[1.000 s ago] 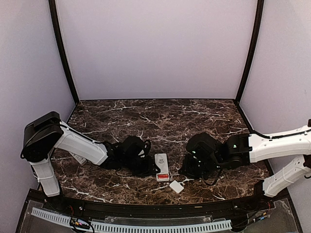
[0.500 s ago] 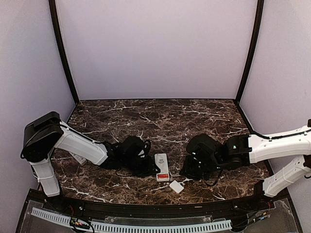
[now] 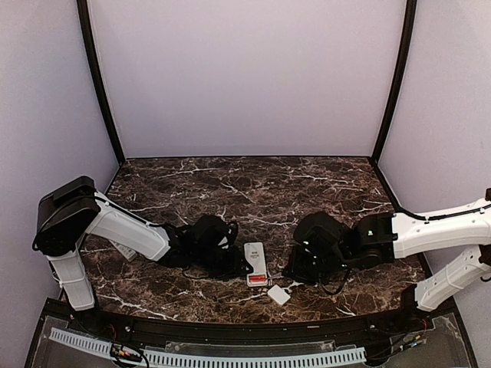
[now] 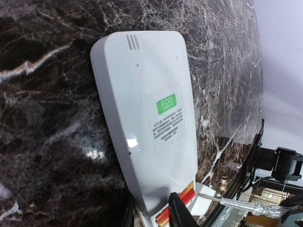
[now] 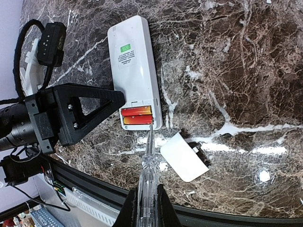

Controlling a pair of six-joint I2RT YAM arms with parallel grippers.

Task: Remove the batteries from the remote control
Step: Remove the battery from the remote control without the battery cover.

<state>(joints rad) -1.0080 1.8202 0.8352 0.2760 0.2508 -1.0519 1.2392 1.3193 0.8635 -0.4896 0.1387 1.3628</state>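
Right wrist view shows the remote control [image 5: 133, 71] face down on the marble table [image 5: 246, 71], its white cover [image 5: 183, 157] lying just beside it. Two red batteries [image 5: 137, 116] sit in the open slot at its near end. The right gripper [image 5: 146, 208] is squeezed tight on a clear screwdriver [image 5: 146, 175] whose tip is at the batteries. The left gripper [image 4: 155, 215] is beside the remote's battery end. The tip might slip off a round battery, or a battery might pop out and roll off the near edge.

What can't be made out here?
Top view: the left tool and right tool sit hidden under their wrists.
Left wrist view: batteries mostly cut off by the bottom edge and a finger.
Right wrist view: whether the screwdriver tip touches them, too fine.
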